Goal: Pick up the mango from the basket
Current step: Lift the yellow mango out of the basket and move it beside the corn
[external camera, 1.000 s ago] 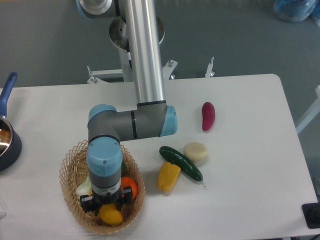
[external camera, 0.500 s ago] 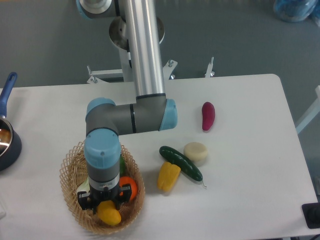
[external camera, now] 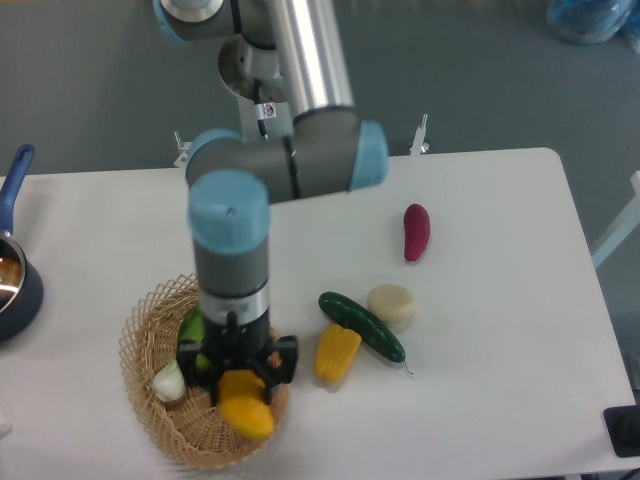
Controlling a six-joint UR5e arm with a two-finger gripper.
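The mango (external camera: 246, 410), a glossy yellow oval fruit, hangs lifted above the front right part of the basket (external camera: 148, 410). My gripper (external camera: 240, 385) points down at a tilt and is shut on the mango's upper end, with the fruit sticking out below the black fingers. The light wicker basket sits at the front left of the table, and the arm's wrist covers its middle.
In the basket lie a white bulb-shaped vegetable (external camera: 168, 381) and a green piece (external camera: 192, 328). To the right on the table are a yellow pepper (external camera: 337, 352), a dark green cucumber (external camera: 361, 326), a cream round piece (external camera: 391, 304) and a purple sweet potato (external camera: 416, 231). A blue pot (external camera: 12, 290) stands at the left edge.
The arm has risen and shifted slightly right, carrying the mango up out of the basket. The orange that showed beside the gripper is now hidden.
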